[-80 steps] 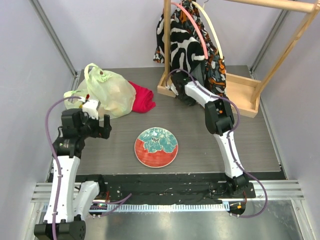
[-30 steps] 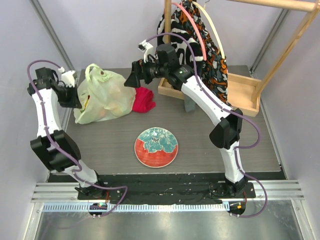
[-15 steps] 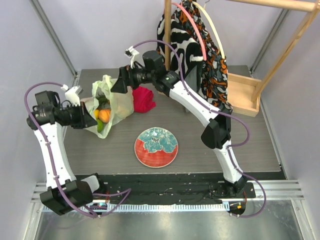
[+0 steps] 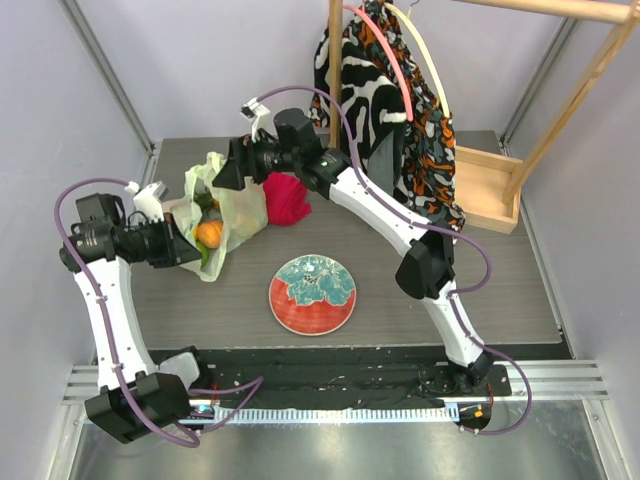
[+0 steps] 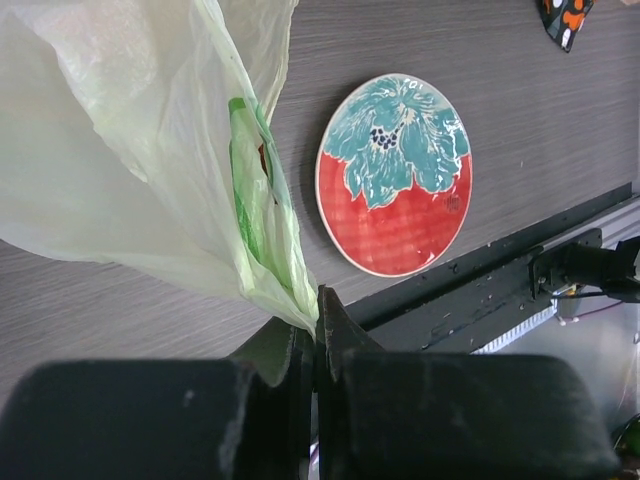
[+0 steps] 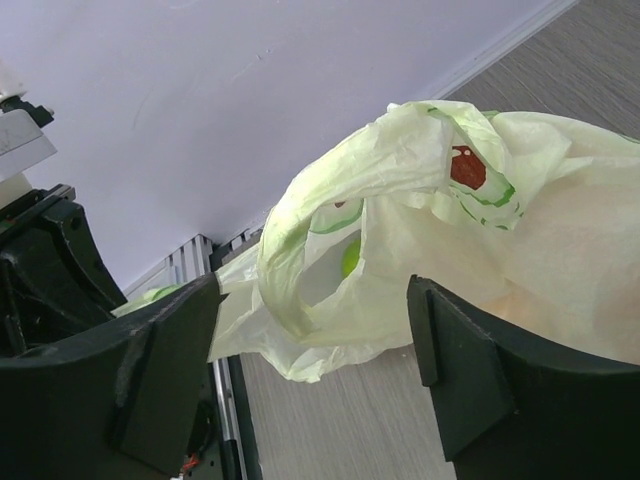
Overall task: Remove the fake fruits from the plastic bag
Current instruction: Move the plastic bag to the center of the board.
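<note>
The pale yellow-green plastic bag (image 4: 235,200) lies at the back left of the table with its mouth pulled open toward the front left. An orange fake fruit (image 4: 208,232) shows inside the mouth, and other fruits around it are partly covered by the plastic. My left gripper (image 4: 188,250) is shut on the bag's edge (image 5: 285,295), the film pinched between its fingertips. My right gripper (image 4: 222,172) hovers open over the bag's top. In the right wrist view a loop handle (image 6: 300,290) hangs between its fingers (image 6: 470,370), untouched, and a green fruit (image 6: 349,258) shows through the loop.
A red and teal plate (image 4: 313,293) sits in the middle front. A red folded cloth (image 4: 285,198) lies just to the right of the bag. A wooden rack (image 4: 487,195) with a patterned garment (image 4: 385,90) stands at the back right. A wall runs close along the left.
The left gripper has closed on the bag's edge and pulled the mouth open, exposing fruits. The right gripper has come from the rack up and across to above the bag's top, its jaws now wider open.
</note>
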`<state>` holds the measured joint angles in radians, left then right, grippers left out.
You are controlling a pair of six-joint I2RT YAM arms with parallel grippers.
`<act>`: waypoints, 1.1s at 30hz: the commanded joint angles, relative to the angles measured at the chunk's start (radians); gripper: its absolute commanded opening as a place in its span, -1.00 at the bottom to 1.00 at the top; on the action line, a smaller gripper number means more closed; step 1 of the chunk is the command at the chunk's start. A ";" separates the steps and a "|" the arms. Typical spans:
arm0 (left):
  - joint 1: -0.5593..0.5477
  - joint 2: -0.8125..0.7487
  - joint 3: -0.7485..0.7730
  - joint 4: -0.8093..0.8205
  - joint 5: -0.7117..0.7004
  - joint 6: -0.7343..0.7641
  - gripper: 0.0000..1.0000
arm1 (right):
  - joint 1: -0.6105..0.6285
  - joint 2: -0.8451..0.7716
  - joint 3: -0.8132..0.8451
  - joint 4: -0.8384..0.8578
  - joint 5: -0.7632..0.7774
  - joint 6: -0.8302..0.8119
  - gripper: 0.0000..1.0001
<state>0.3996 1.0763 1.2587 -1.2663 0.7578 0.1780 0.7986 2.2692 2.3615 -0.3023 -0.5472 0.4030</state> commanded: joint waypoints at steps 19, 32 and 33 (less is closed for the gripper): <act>-0.004 -0.182 0.093 0.160 -0.114 -0.170 -1.00 | -0.118 -0.399 -0.412 -0.204 0.371 -0.388 -0.98; -0.031 -0.216 -0.019 0.090 -0.040 -0.172 -1.00 | -0.009 -0.553 -0.374 -0.189 0.247 -0.559 0.30; -0.034 -0.231 -0.027 0.096 -0.043 -0.213 -1.00 | 0.037 -0.541 -0.363 -0.195 0.225 -0.593 0.29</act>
<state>0.3775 0.8925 1.2549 -1.1858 0.6918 0.0284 0.7570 1.7321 1.9022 -0.5472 -0.2283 -0.0586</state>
